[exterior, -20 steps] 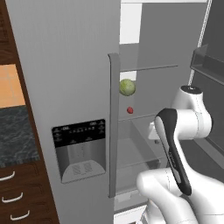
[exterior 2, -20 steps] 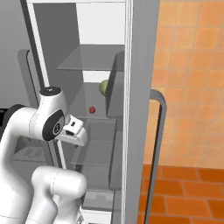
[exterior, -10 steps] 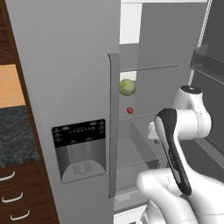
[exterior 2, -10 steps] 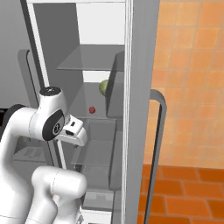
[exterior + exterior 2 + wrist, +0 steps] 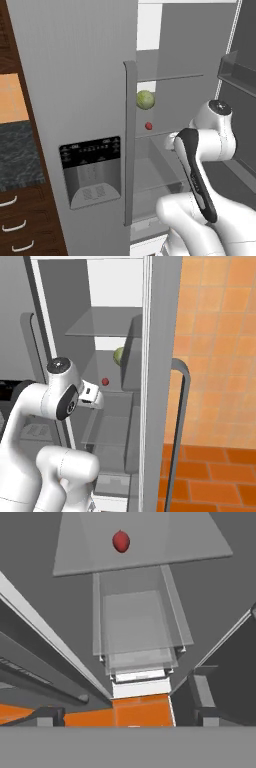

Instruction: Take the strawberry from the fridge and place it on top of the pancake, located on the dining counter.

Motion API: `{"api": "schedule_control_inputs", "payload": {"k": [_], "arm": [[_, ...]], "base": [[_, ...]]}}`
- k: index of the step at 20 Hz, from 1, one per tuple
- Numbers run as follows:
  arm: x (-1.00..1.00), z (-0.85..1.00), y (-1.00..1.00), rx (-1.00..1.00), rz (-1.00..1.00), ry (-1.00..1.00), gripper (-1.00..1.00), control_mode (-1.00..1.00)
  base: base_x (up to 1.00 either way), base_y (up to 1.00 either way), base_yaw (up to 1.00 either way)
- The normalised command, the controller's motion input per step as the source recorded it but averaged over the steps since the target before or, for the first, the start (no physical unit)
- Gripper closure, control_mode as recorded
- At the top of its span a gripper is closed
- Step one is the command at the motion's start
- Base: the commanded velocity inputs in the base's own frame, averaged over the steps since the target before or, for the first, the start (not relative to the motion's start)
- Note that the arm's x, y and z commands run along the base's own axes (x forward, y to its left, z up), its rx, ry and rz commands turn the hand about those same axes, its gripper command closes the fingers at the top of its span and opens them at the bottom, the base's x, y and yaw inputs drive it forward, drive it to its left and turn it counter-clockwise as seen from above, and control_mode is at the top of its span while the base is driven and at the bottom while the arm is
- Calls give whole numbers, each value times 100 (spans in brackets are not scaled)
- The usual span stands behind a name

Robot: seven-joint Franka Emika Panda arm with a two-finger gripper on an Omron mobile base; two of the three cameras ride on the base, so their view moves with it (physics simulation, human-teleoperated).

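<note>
The fridge point(image 5: 75, 90) stands with its right side open. The strawberry point(image 5: 148, 126), a tiny red berry, rests on a grey middle shelf point(image 5: 105, 382) and appears near the top of the hand view point(image 5: 121, 541). My gripper point(image 5: 96, 399) hovers just in front of that shelf, slightly below and to the near side of the berry, and it also shows in the left base view point(image 5: 170, 142). Its jaws stand open with nothing between them. The pancake and the dining counter are out of view.
A green round ball point(image 5: 145, 99) sits on the same shelf behind the strawberry point(image 5: 118, 354). Clear drawers point(image 5: 135, 627) lie below the shelf. The open door with its long handle point(image 5: 177, 421) stands at the right, and the orange tiled floor point(image 5: 215, 476) lies beyond.
</note>
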Motion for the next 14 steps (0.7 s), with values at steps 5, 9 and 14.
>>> {"api": "schedule_control_inputs", "payload": {"k": [5, 9, 14], "arm": [[92, 2, 0, 0, 4, -6, -100, -100], [100, 0, -1, 0, 9, 0, -100, -100], [79, 1, -1, 0, 11, -7, -100, -100]], "base": [[0, 0, 0], [0, 0, 0], [0, 0, 0]]}}
